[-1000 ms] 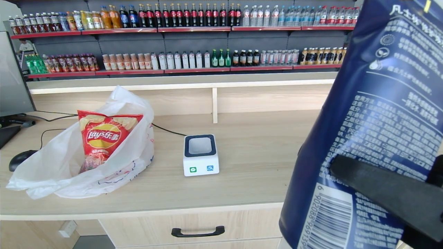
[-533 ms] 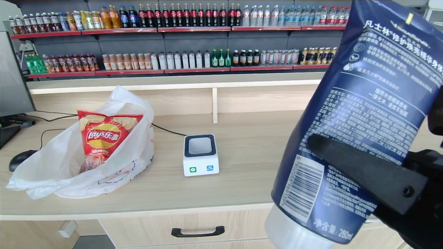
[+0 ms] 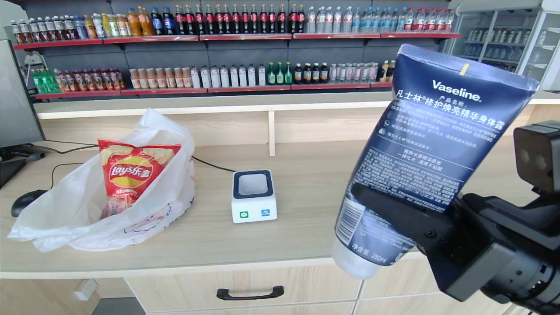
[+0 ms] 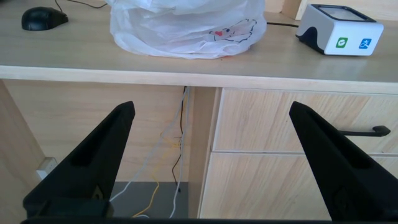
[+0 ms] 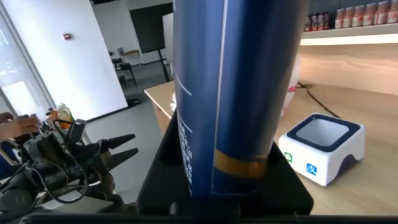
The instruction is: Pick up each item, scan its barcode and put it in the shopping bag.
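Your right claw [image 3: 372,199] was clenched on the blue tube [image 3: 437,131], held up off the bench [image 3: 315,218] at the near right. One finger [image 3: 393,210] crossed the tube's printed face; the other was hidden behind it, probably pressing the far side. The tube was tilted, with its pale cap down and to the left and its crimped end up and to the right. Its barcode faced the head camera. The scanner [image 3: 254,196] sat mid-bench, well apart from the tube. To its left lay the shopping bag [image 3: 65,205] with a chip packet [image 3: 131,170] upright inside. A mouse [image 3: 25,201] lay at the far left. Your left claw [image 4: 211,107] hung released, fingers spread wide, below the bench's near edge by the drawers [image 4: 298,124].
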You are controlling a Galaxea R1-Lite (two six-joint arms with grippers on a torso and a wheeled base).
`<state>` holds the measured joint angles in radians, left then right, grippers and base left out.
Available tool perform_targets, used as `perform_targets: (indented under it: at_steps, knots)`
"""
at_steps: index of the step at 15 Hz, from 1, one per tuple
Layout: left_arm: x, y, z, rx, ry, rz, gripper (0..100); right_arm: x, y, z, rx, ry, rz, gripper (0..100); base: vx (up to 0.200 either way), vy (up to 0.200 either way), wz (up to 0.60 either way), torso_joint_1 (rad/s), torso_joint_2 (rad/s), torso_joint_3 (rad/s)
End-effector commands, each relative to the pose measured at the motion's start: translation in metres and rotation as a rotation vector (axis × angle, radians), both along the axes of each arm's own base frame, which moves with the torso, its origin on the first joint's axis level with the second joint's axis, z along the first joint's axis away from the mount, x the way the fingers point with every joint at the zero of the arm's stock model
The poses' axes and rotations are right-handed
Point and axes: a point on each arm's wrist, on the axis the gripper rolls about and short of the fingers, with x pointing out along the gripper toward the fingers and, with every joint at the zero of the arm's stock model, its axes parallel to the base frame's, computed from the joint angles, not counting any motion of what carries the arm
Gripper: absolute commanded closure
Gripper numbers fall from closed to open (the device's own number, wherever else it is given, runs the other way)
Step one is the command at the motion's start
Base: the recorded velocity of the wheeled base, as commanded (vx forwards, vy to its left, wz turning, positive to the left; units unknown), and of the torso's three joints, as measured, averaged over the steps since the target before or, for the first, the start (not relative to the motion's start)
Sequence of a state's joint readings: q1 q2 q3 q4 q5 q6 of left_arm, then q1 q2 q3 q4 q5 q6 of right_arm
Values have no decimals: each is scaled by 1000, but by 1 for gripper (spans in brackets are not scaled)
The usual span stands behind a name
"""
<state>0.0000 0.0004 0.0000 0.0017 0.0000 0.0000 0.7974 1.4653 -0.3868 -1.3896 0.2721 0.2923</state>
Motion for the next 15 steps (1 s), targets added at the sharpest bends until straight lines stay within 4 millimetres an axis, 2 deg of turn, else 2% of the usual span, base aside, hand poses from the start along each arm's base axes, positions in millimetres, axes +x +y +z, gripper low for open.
perform_targets:
  at_steps: [1, 5, 10, 12, 15]
  knots:
    - [0, 0, 0, 0, -1, 0, 0, 4, -2, -13, -47, 15, -104, 100, 0, 0, 0, 0, 0, 0]
    - [0, 0, 0, 0, -1, 0, 0, 6, -6, -18, -80, 1, -299, 100, 0, 0, 0, 0, 0, 0]
    - [0, 0, 0, 2, -2, 0, 0, 2, -24, -23, -175, -71, -526, 100, 0, 0, 0, 0, 0, 0]
    - [0, 0, 0, 2, -2, 0, 0, 4, -30, -22, -159, -62, -571, 100, 0, 0, 0, 0, 0, 0]
    - [0, 0, 0, 3, -2, 0, 0, -5, -38, -29, -175, -56, -558, 100, 0, 0, 0, 0, 0, 0]
